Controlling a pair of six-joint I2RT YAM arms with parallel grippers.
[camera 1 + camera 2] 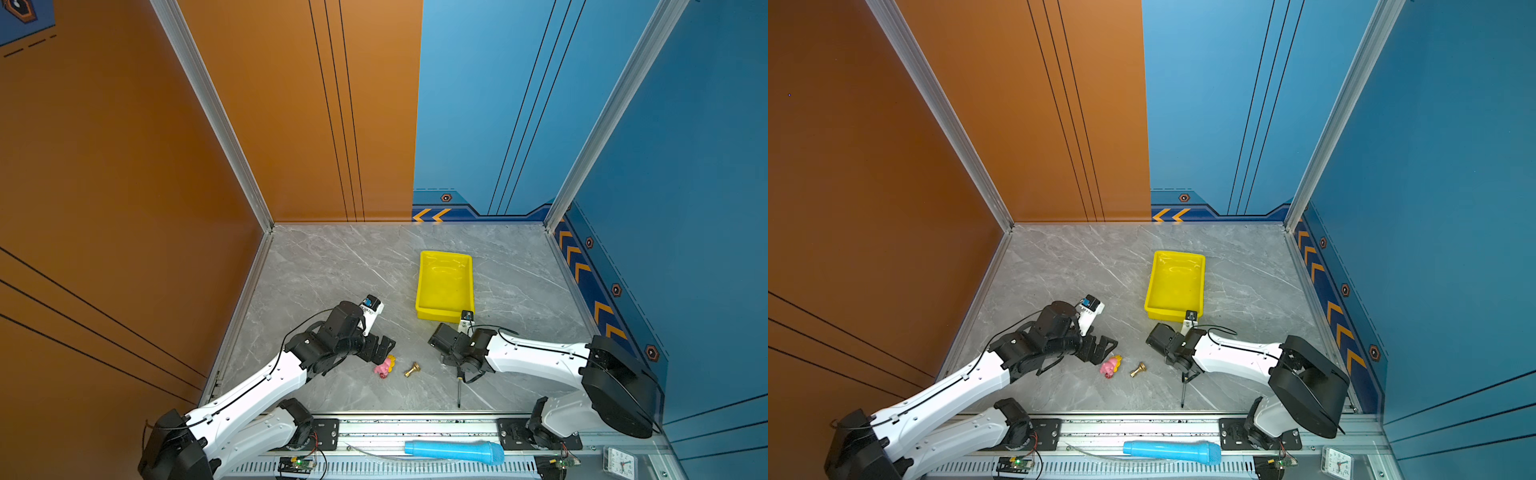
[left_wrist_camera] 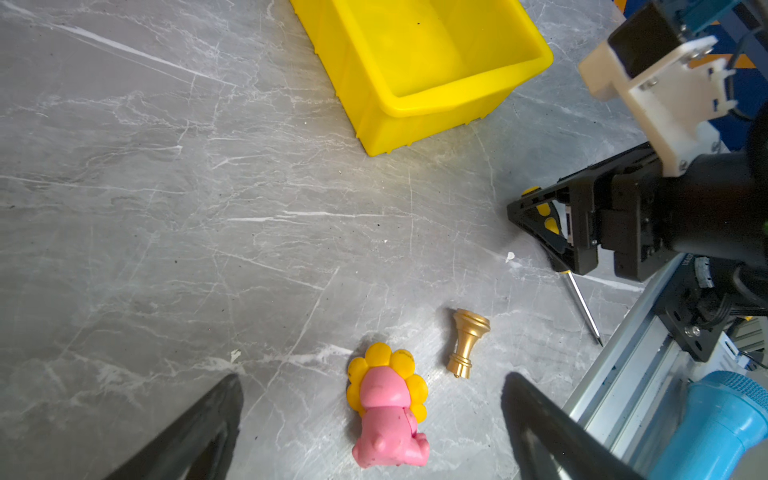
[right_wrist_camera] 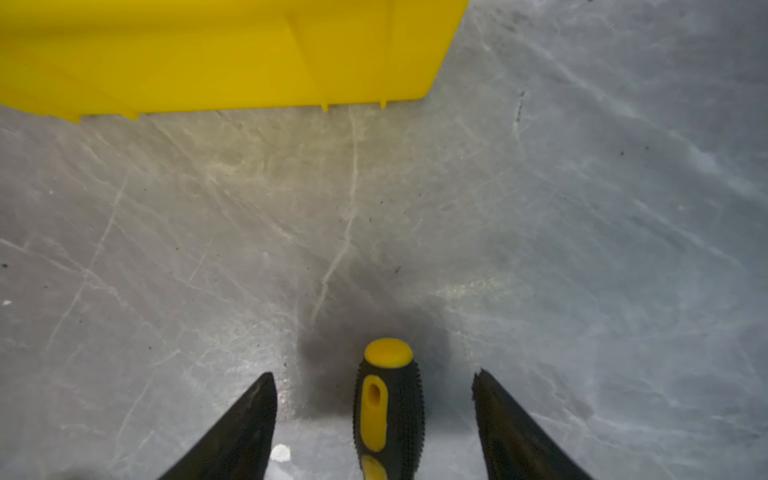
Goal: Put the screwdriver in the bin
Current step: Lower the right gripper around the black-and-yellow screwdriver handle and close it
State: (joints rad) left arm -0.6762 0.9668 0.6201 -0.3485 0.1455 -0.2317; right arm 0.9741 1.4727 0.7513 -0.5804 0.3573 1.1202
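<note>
Black-and-yellow screwdriver (image 3: 388, 409) handle lies between the right end effector's (image 3: 374, 411) parted, non-touching jaws, shaft trailing away from the bin (image 3: 232, 54); the left end effector (image 2: 370, 415) gapes wide, farther off.

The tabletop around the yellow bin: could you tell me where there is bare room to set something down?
Bare marble lies between the bin and the orange wall, and behind the bin. It is crowded near the front rail: the pink toy, brass piece and screwdriver, with the right gripper straddling its handle.

Black-and-yellow screwdriver (image 3: 388, 409) flat on table, near (outside) empty yellow bin (image 1: 444, 313) — upright
</note>
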